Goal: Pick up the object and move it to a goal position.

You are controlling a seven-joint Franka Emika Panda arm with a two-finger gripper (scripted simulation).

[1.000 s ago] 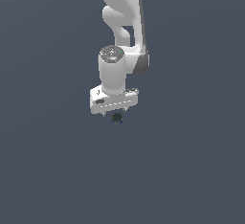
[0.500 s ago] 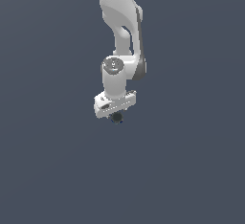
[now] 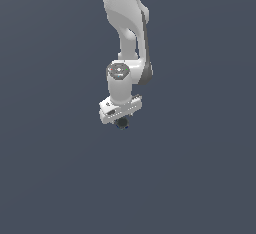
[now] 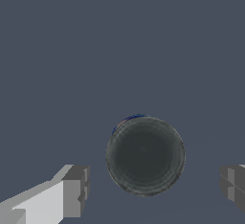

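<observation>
Grey bkgd, object (image 4: pixel 145 156) btwn parted jaws

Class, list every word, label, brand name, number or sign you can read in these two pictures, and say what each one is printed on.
None: no readable text appears in either view.
The arm and gripper are plain white; the round cap on the wrist bears only tiny coloured specks, too small to read.
The dark round object and the grey ground carry no markings.
</observation>
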